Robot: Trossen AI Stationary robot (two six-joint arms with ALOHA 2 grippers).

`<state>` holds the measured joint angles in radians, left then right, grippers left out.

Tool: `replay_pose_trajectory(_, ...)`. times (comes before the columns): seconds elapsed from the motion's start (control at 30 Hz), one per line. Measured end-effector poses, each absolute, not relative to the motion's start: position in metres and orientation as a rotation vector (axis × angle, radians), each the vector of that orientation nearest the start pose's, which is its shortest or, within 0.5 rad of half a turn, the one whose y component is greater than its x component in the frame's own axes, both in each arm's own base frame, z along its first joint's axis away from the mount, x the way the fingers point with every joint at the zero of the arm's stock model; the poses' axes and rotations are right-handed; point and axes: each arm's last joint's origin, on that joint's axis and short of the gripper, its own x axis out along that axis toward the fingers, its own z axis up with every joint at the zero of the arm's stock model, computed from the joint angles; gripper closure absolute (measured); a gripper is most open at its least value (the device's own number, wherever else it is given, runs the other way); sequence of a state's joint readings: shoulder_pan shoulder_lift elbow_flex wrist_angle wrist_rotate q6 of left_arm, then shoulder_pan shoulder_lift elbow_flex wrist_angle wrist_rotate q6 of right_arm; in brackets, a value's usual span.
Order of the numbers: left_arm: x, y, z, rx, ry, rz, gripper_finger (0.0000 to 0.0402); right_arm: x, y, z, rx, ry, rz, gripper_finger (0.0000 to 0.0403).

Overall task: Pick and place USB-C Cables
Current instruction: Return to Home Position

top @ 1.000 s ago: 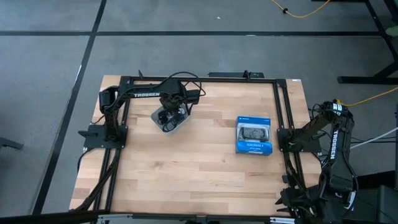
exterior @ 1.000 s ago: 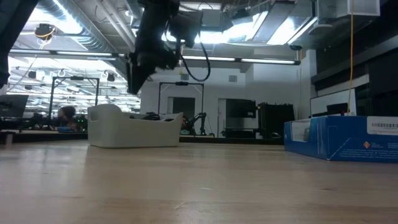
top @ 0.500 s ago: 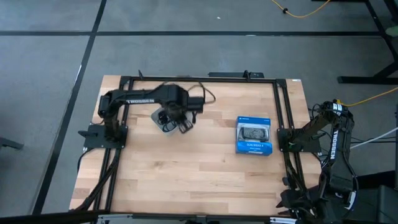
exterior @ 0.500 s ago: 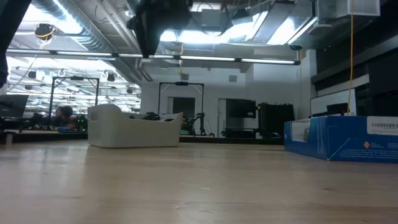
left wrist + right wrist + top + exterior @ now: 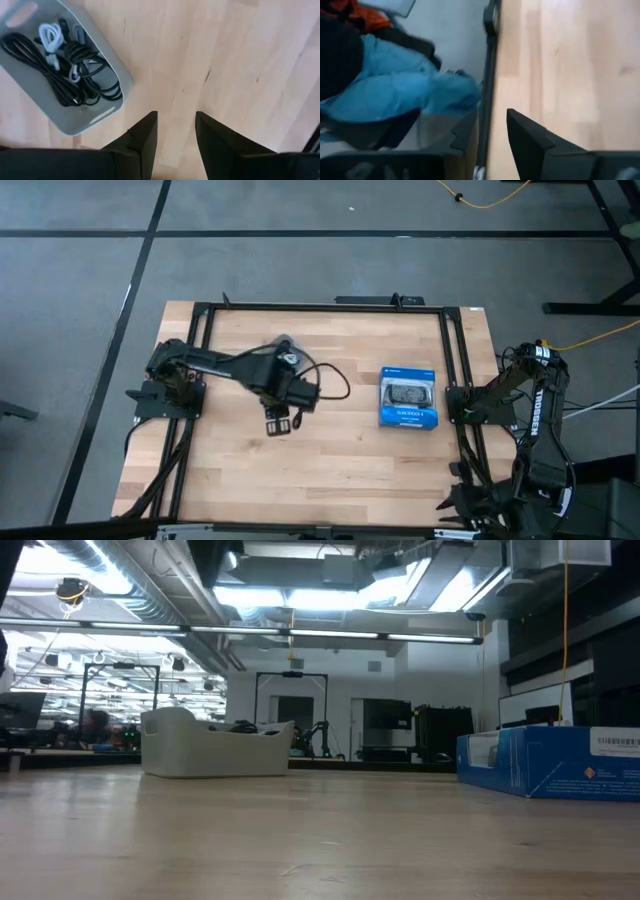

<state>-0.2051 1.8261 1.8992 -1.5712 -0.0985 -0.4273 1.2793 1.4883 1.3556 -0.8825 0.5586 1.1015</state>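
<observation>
Cables (image 5: 70, 75) lie in tray (image 5: 123, 76); left pincer (image 5: 176, 116) hovers parted, empty.

Black and white cables (image 5: 75, 70) in grey tray (image 5: 65, 125), claw (image 5: 175, 115) spread.

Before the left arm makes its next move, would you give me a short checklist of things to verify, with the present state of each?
1. Left gripper empty: ok; it is open, with nothing in it.
2. USB-C cables in the grey tray: ok; black and white coils lie inside. All five there: cannot tell, as they are tangled.
3. No cable on the table: ok on the visible wood; the left arm hides part.
4. Blue box clear of the left gripper: ok; it lies well apart.
5. Right arm at the table's right edge: ok, but moving.
</observation>
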Motion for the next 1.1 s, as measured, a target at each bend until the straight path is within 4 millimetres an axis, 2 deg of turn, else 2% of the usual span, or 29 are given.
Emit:
replay_pose_trajectory(0.13, 0.308, -0.083, 0.356, -0.029, 1.395, 0.196, 0.0277, 0.102, 0.279, 0.316, 0.069, 0.761, 0.219, 0.0297)
replay_pose_trajectory(0.33, 0.259, -0.099, 0.375, 0.046, 1.229, 0.292, 0.0277, 0.105, 0.273, 0.317, -0.187, 0.591, 0.148, 0.0297)
replay_pose_trajectory(0.43, 0.233, -0.103, 0.369, 0.078, 1.131, 0.321, 0.0277, 0.106, 0.269, 0.309, -0.290, 0.479, 0.053, 0.0297)
replay_pose_trajectory(0.57, 0.207, -0.102, 0.351, 0.049, 1.016, 0.312, 0.0277, 0.109, 0.257, 0.276, -0.361, 0.403, -0.076, 0.0297)
replay_pose_trajectory(0.67, 0.197, -0.100, 0.335, 0.020, 0.919, 0.263, 0.0277, 0.113, 0.241, 0.244, -0.310, 0.375, -0.180, 0.0297)
replay_pose_trajectory(0.87, 0.195, -0.097, 0.306, 0.050, 0.744, 0.124, 0.0277, 0.124, 0.206, 0.189, -0.017, 0.276, -0.376, 0.0297)
replay_pose_trajectory(1.0, 0.188, -0.087, 0.293, 0.016, 0.725, 0.105, 0.0277, 0.139, 0.198, 0.167, 0.180, 0.278, -0.411, 0.0297)
replay_pose_trajectory(1.1, 0.183, -0.081, 0.291, -0.015, 0.708, 0.103, 0.0277, 0.157, 0.203, 0.163, 0.289, 0.319, -0.331, 0.0297)
